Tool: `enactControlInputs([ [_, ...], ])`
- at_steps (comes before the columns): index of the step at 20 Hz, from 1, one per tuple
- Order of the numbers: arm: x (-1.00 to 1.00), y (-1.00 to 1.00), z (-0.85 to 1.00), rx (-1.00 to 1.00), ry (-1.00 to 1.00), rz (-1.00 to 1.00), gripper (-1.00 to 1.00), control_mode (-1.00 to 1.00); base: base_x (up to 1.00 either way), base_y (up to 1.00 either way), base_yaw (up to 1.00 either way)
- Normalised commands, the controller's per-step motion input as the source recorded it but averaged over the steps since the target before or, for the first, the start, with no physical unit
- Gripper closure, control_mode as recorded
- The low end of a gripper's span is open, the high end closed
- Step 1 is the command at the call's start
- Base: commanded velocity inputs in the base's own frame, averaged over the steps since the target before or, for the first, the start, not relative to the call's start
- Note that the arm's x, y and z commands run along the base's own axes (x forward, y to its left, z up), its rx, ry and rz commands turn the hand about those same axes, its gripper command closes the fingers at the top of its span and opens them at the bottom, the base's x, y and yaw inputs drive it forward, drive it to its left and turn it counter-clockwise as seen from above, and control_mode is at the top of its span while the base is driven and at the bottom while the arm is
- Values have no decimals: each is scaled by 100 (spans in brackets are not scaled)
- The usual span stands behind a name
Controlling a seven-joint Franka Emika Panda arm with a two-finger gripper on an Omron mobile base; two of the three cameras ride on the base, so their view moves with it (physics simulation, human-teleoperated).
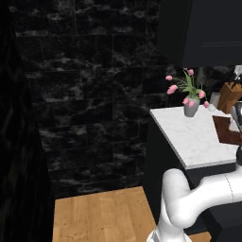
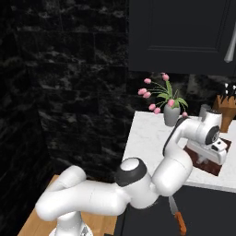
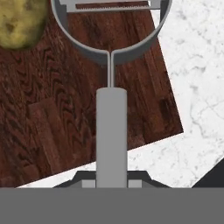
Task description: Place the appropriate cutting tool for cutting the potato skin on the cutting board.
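From the left base we see the table (image 1: 189,137) with the board (image 1: 226,131), from the right base the board (image 2: 208,167) under our hand, and from the hand our fingers (image 3: 111,183) clamped on the peeler (image 3: 111,65) over the board (image 3: 65,118), the potato (image 3: 19,22) ahead-left.

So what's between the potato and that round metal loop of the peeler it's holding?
Nothing but bare board. In the hand view, the potato sits on the cutting board, and only dark wood shows between it and the peeler held over the board.
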Motion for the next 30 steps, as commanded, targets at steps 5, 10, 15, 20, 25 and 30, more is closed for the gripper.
enactControlInputs([
  [5,24,0,-32,0,0,0,100,-100,0,0,0],
  [10,12,0,-25,0,0,0,100,-100,0,0,0],
  [15,8,0,-22,0,0,-2,100,-100,0,0,0],
  [20,3,-4,-5,0,0,-1,-100,-100,0,0,0],
  [25,0,-3,-1,0,0,-1,-100,-100,0,0,0],
  [30,0,0,1,0,0,0,-100,-100,0,0,0],
])
